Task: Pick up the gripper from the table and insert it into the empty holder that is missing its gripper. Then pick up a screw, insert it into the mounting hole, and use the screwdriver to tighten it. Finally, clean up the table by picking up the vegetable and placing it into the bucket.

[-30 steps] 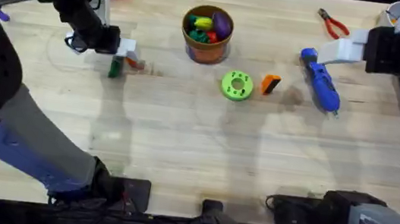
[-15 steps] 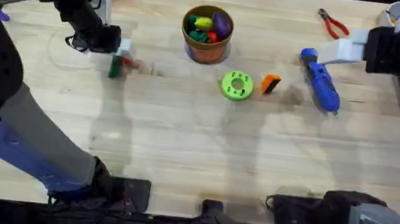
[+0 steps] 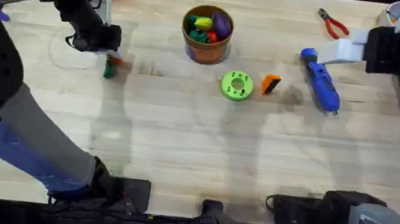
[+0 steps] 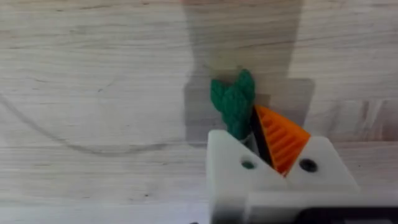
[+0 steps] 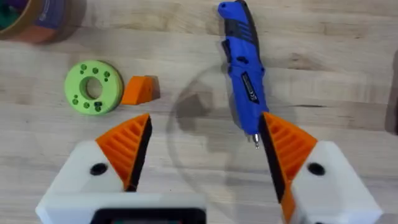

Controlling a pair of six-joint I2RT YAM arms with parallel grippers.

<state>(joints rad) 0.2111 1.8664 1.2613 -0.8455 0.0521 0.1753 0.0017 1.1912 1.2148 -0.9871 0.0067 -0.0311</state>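
From above my bases, the overhead camera looks down and forward across the whole table [image 3: 195,150]. My left wrist camera sits very close over the wood, looking almost straight down past my left gripper [image 4: 261,146] at the vegetable [image 4: 233,102]. My right wrist camera hangs higher, sharing with the overhead view the screwdriver [image 5: 244,71], the green disc [image 5: 93,87] and the gripper [image 5: 140,89].

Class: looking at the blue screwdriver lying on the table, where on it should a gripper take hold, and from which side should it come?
Grip the screwdriver at mid-body, coming straight down from above. It lies flat on the table, so only its top and flanks are reachable. Set the fingers across its long axis, clear of the thin metal tip. The right gripper, open and nearest, probably suits best.
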